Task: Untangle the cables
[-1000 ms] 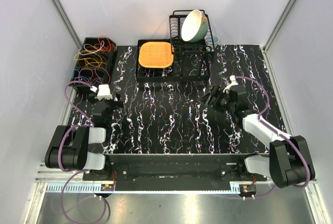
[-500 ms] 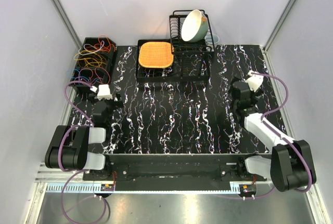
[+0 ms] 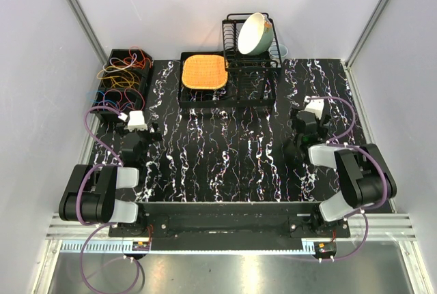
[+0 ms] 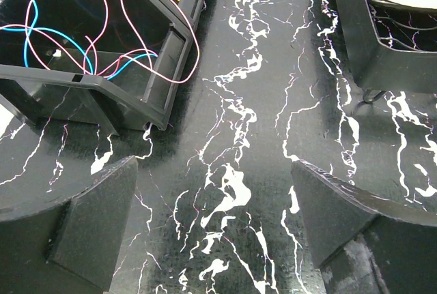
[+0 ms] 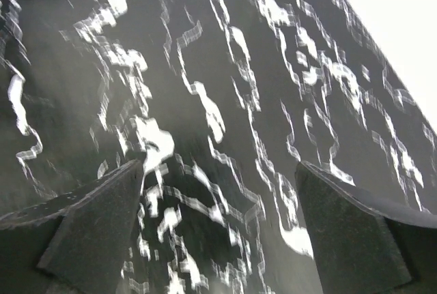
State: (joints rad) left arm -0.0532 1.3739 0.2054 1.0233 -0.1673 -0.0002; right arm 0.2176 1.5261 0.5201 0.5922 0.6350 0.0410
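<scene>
1. Pale grey walls close in a black surface (image 3: 225,161) veined with white, seen from the top view.
2. At the far left corner stands a black crate (image 4: 174,69) with open compartments, and the cables (image 3: 121,79) lie inside it as a loose tangle. The far compartment shows mostly orange and red loops, the nearer one pink and blue. In the left wrist view, pink and blue loops cross one another in the near compartment, and one pink loop hangs over the crate's rim.
3. Nearer than the crate, the left tool (image 4: 213,171) is low over the surface with its fingers spread wide. Only bare surface lies between them, well apart from the cables.
4. Along the far edge, right of the crate, a shallow black tray (image 3: 186,97) holds an orange square mat (image 3: 203,71).
5. Just beside the tray stands a black wire dish rack (image 3: 268,91), with a cream bowl (image 3: 254,33) propped on its side in it.
6. Towards the right edge, the right tool (image 5: 218,168) is spread too and holds nothing. Its wrist picture is blurred and shows only the veined surface and a strip of pale wall.
</scene>
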